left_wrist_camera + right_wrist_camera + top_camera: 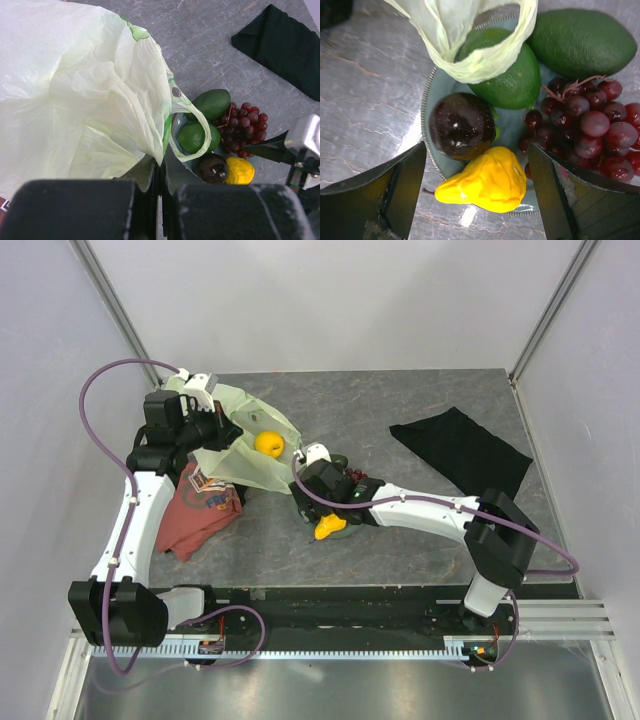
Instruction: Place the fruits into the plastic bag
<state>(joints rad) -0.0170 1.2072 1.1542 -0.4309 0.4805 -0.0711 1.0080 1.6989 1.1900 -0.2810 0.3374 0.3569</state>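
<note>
Presently: right gripper (477, 170) wide open over yellow pear (487, 182); left gripper (160, 175) pinching plastic bag (75, 90). Risk: handle loop (470, 67) overhangs plate (426, 100), may snag.

Pale green plastic bag (85, 95) hogs the whole left side, all crinkly. The left gripper (161, 172) sits at the bottom, its black fingers (145, 175) squeezed together on the bag's edge. One loop handle (200, 116) flops over a lime (192, 139) on the plate (186, 157). Also on the plate: a dark green avocado (212, 102), red grapes (244, 125), and a dark plum (212, 167) touching a yellow pear (239, 171). A black cloth (285, 45) lies top right on the grey counter (210, 40).
</note>
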